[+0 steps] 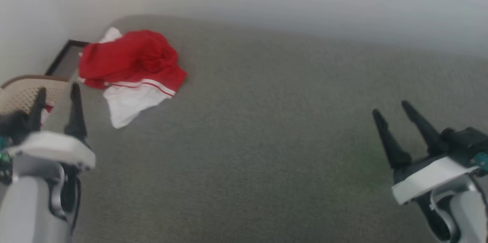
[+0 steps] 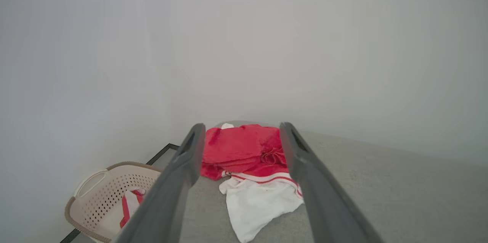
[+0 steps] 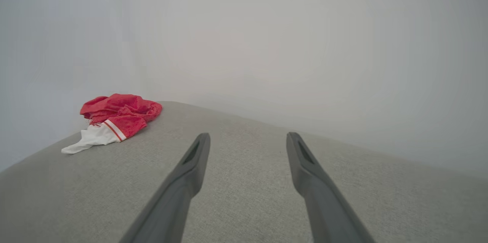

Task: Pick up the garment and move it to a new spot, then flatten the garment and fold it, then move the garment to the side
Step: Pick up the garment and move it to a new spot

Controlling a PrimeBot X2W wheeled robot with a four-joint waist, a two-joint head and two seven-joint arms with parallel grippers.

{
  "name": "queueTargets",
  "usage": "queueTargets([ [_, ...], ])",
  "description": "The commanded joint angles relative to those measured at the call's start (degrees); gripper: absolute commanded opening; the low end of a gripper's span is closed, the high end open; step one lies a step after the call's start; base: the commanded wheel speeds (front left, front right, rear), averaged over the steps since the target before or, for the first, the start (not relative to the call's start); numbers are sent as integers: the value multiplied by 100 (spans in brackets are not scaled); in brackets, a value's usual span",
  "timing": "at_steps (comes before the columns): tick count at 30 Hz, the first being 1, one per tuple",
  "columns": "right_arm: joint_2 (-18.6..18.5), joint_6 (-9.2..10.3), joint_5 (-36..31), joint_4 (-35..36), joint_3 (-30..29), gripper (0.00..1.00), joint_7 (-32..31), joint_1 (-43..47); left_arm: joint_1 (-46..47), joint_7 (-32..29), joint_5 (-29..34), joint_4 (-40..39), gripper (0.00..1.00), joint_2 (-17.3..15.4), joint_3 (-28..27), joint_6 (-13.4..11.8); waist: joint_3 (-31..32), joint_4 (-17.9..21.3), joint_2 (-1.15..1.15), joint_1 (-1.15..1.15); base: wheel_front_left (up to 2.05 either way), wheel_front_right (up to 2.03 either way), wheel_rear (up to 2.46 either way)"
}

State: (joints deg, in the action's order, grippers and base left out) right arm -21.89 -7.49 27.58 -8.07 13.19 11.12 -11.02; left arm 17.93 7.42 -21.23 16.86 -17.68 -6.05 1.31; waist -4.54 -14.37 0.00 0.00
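The garment [image 1: 129, 67] lies crumpled in a heap at the far left corner of the grey padded surface, red with a white sleeve and striped trim spilling toward me. In the left wrist view the garment [image 2: 248, 166] sits ahead between the fingers, apart from them. The right wrist view has the garment [image 3: 114, 119] far off to the left. My left gripper [image 1: 57, 92] hovers open at the lower left, short of the heap. At the lower right my right gripper [image 1: 392, 107] is open over bare surface, holding nothing.
A beige perforated laundry basket [image 2: 103, 197] stands off the surface's left edge, with a white and red cloth [image 2: 127, 206] inside. A pale wall runs behind and to the left. The grey surface [image 1: 267, 140] spreads wide between the two arms.
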Motion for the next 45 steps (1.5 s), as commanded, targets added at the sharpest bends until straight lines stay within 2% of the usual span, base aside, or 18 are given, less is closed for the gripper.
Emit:
queueTargets([
  [1,-57,0,40,55,-1,100,-6,-103,171,-49,-35,93,100,-11,0,31,-427,322,0,0,0,0,0],
  [10,-617,0,235,529,-9,100,7,-564,1521,-426,-84,1332,100,-360,64,71,-1458,784,0,0,0,0,0],
  [17,-1039,0,382,871,-27,100,29,-855,2577,-861,-149,2378,100,-508,71,-116,-2182,1035,0,0,0,0,0],
  [24,-1356,0,480,1150,-124,100,10,-968,3276,-1714,-179,3298,100,-629,97,-375,-2645,1175,0,0,0,0,0],
  [29,-1562,1,536,1385,-248,100,-38,-974,3612,-2366,-214,3919,100,-491,239,-420,-2932,1227,0,0,0,0,0],
  [33,-1681,1,558,1525,-320,100,-88,-915,3686,-3133,-286,4529,100,-258,374,-430,-3045,1230,0,0,0,0,0],
  [38,-1689,1,528,1652,-361,100,-179,-864,3796,-3691,-329,4977,100,18,538,-315,-3065,1202,0,0,0,0,0],
  [39,-1684,1,516,1656,-363,100,-192,-866,3809,-3579,-345,4972,28,30,533,-333,-3053,1191,0,0,0,0,0],
  [40,-1679,1,500,1663,-367,100,-197,-872,3818,-3380,-310,4934,0,11,542,-373,-3037,1184,0,0,0,0,0],
  [45,-1610,1,455,1607,-416,100,-180,-854,4048,-2512,-153,4704,0,-362,583,-263,-2861,1121,0,0,0,0,0],
])
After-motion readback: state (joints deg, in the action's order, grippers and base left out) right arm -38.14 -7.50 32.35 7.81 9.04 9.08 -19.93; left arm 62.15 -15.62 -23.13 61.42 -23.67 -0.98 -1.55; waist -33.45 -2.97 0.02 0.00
